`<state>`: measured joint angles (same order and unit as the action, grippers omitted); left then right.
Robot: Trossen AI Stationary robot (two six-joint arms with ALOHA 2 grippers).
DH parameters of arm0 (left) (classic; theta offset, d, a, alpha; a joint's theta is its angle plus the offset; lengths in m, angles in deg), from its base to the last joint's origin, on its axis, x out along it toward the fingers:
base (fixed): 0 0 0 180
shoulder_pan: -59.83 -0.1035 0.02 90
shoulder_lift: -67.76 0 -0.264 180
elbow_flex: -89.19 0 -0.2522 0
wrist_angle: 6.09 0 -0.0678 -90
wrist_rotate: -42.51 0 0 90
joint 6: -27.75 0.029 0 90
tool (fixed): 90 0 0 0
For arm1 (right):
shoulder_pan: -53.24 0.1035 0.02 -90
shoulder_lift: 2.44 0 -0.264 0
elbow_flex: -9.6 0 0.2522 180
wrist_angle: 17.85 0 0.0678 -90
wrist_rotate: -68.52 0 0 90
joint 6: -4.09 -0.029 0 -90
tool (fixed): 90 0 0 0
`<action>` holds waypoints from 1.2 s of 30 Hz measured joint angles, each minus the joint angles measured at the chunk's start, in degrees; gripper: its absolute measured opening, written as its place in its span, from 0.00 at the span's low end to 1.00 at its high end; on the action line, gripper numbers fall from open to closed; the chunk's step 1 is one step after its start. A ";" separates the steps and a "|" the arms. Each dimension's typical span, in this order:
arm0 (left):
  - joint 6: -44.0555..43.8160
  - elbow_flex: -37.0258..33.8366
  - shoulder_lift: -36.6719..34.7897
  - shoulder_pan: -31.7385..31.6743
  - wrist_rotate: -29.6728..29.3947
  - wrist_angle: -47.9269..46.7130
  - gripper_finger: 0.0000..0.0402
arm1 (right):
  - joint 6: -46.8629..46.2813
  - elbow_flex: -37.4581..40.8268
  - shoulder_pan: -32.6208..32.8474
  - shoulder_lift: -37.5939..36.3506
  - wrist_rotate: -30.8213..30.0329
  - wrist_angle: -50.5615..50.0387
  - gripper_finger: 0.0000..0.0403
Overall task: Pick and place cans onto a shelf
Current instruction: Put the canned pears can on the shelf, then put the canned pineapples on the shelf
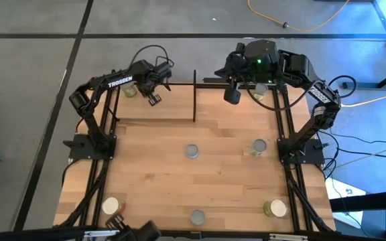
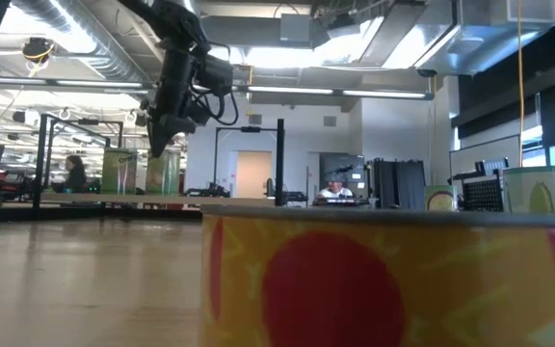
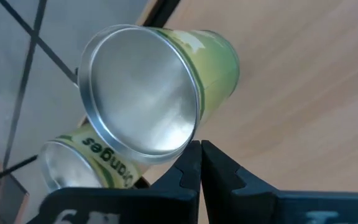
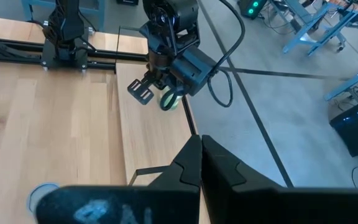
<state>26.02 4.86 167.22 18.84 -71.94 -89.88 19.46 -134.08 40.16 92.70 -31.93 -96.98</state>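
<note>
Wooden shelf holds two cans beside left gripper.

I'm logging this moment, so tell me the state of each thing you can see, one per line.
Left pincer: shut, empty, above the two cans on the shelf.
Right pincer: shut, empty, raised over the shelf's right end.
Shelf: upright at the table's far edge.
Two cans on the shelf: upright, side by side.
Cans on the table: six upright, spread apart, not yet placed.
</note>
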 joint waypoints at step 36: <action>6.49 8.22 -19.93 20.98 31.74 -0.93 0.00 | -5.94 -0.01 -0.02 -4.07 2.87 -24.39 0.02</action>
<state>32.51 13.08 147.29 39.82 -40.21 -90.81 13.52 -134.09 40.14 88.63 -29.06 -121.37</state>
